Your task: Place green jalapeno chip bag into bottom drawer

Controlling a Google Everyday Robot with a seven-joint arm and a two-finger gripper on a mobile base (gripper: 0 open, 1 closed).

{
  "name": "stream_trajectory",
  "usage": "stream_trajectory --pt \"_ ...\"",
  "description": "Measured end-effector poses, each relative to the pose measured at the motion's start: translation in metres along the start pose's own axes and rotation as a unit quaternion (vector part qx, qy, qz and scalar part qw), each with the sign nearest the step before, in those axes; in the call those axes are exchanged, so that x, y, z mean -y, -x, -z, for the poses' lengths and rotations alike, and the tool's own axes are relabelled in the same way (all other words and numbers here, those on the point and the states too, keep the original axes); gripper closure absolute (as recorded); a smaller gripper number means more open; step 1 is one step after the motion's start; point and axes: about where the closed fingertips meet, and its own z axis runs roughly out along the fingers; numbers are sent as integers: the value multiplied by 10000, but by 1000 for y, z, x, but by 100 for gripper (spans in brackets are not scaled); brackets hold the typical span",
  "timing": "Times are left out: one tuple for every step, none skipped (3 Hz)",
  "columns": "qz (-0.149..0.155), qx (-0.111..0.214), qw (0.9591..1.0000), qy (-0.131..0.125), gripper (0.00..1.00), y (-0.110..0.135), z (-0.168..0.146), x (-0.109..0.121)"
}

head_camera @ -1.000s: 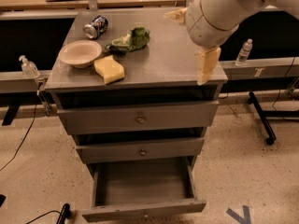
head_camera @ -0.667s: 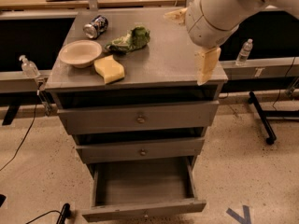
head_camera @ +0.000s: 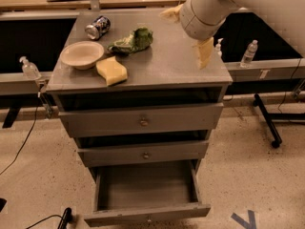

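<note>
The green jalapeno chip bag (head_camera: pixel 133 40) lies crumpled on the grey cabinet top (head_camera: pixel 176 63), left of centre and towards the back. My gripper (head_camera: pixel 188 32) hangs over the right part of the top, to the right of the bag and apart from it. Its yellowish fingers (head_camera: pixel 205 52) are spread and hold nothing. The bottom drawer (head_camera: pixel 147 214) is pulled out at floor level, and its inside shows nothing in it. The two shallower drawers above it are shut.
A tan bowl (head_camera: pixel 81 54), a yellow sponge block (head_camera: pixel 111 70) and a dark soda can (head_camera: pixel 97 27) lie on the left of the cabinet top, near the bag. A water bottle and a pump bottle stand on a rail to the right. A black stand leg (head_camera: pixel 267 120) crosses the floor at right.
My gripper has moved a little to the left, closer to the bag. The bag, the other objects and the drawers have not moved.
</note>
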Motion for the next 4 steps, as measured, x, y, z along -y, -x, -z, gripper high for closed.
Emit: stream_trajectory --pt "349 -57 9993 -124 0 -21 -27 24" --pt "558 4 9981 -249 0 -37 -65 45" --pt "415 304 9967 -633 4 -44 -107 66" --pt "282 611 9927 -996 12 -49 -136 91"
